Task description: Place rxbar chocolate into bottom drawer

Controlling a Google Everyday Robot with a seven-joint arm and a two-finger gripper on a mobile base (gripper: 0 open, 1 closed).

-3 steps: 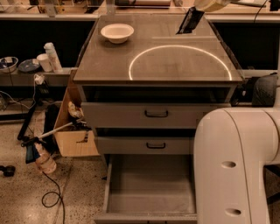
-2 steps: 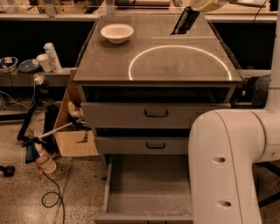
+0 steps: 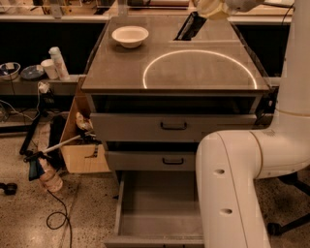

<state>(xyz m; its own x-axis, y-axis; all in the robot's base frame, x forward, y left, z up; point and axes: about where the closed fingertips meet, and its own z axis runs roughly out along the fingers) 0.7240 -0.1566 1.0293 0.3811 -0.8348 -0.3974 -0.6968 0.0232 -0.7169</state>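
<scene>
The rxbar chocolate is a dark flat packet, tilted, hanging over the far part of the cabinet top. My gripper is at the top edge of the view and is shut on the bar's upper end. The bottom drawer is pulled open at the foot of the cabinet, and its grey floor is bare. My white arm stands in front of the drawer's right side and hides it.
A white bowl sits at the far left of the cabinet top. Two upper drawers with black handles are shut. A cardboard box, a spray bottle and cables lie on the floor to the left.
My gripper has carried the bar a little to the left above the cabinet top. The arm's lower part has swung left, covering more of the drawer's right side.
</scene>
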